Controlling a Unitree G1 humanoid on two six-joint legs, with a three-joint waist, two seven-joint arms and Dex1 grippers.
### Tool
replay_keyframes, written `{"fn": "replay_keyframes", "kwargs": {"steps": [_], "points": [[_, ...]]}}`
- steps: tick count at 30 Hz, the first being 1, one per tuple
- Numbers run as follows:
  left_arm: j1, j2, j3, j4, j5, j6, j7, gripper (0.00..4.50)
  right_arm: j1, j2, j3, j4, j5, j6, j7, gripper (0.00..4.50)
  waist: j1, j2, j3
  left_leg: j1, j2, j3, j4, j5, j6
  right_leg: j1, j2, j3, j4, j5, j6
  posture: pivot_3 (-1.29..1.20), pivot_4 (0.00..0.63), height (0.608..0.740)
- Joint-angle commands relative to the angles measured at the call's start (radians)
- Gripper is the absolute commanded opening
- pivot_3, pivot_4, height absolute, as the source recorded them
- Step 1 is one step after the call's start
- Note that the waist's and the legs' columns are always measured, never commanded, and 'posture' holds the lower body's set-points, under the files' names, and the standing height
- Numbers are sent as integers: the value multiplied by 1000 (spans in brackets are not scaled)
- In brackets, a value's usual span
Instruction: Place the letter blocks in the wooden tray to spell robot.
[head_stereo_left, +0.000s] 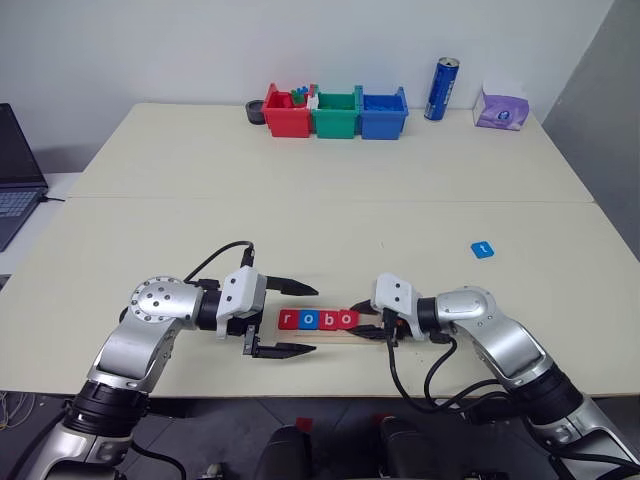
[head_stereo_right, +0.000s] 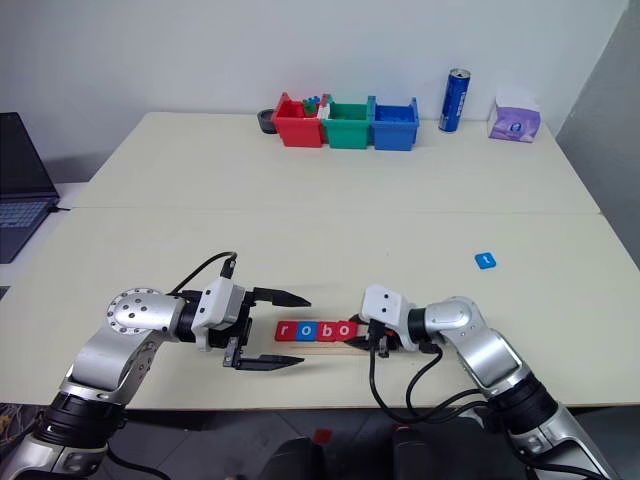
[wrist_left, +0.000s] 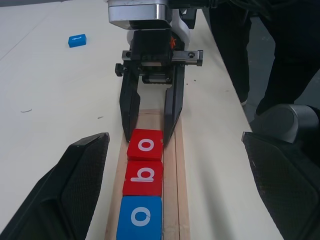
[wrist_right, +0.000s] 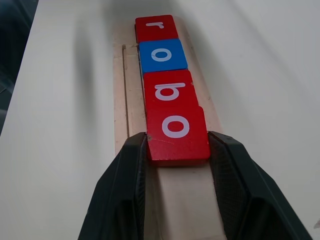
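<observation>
A red "o" block (wrist_right: 176, 131) is pinched by its side edges between the right gripper's (head_stereo_left: 383, 331) fingers, prob. to seat it flush against r, o, b already lined up ahead in the wooden tray (head_stereo_left: 345, 335). The tray's long axis runs straight out from those fingertips toward the left gripper (head_stereo_left: 290, 320), held wide apart and empty at the far end, apparently as a stop; the blue "t" block (head_stereo_left: 483, 249) lies well apart to the right gripper's outer side.

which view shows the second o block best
The right wrist view: the red o block sits close up between the right gripper fingers, last in the tray after r, o, b. The left wrist view shows it farther off, letter still visible. The eye views show it small, beside that gripper.
</observation>
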Motion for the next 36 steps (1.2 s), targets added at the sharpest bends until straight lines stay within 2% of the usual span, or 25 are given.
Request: {"fn": "replay_keyframes", "kwargs": {"steps": [1,9,17,18,30,33,36], "points": [[-9,-2,3,-17,-5,-15,-2,4500,-17,-3,1,-17,1,-26,20,1447,0,0,0,0,0,0,0,0,0,0,0,0,0,0,0,0,150,740],[-13,-7,1,-14,-3,-17,1,4500,-21,10,0,-8,-10,-29,17,1447,0,0,0,0,0,0,0,0,0,0,0,0,0,0,0,0,150,740],[-14,-8,1,-12,-2,-16,4,4500,-24,26,-12,2,-11,-34,0,4291,0,0,0,0,0,0,0,0,0,0,0,0,0,0,0,0,150,740],[-14,-9,1,-12,-2,-16,5,4500,-24,25,-15,-1,-9,-32,1,4479,0,0,0,0,0,0,0,0,0,0,0,0,0,0,0,0,150,740],[-19,-15,-1,-4,2,-18,4,4500,-15,15,-79,-59,55,25,-4,4479,0,0,0,0,0,0,0,0,0,0,0,0,0,0,0,0,150,740],[-19,-17,-1,-3,2,-19,3,4500,-7,10,-94,-77,75,38,0,3921,0,0,0,0,0,0,0,0,0,0,0,0,0,0,0,0,150,740],[-22,-19,-1,0,3,-19,3,4500,2,-2,-103,-98,93,49,8,2871,0,0,0,0,0,0,0,0,0,0,0,0,0,0,0,0,150,740]]}}
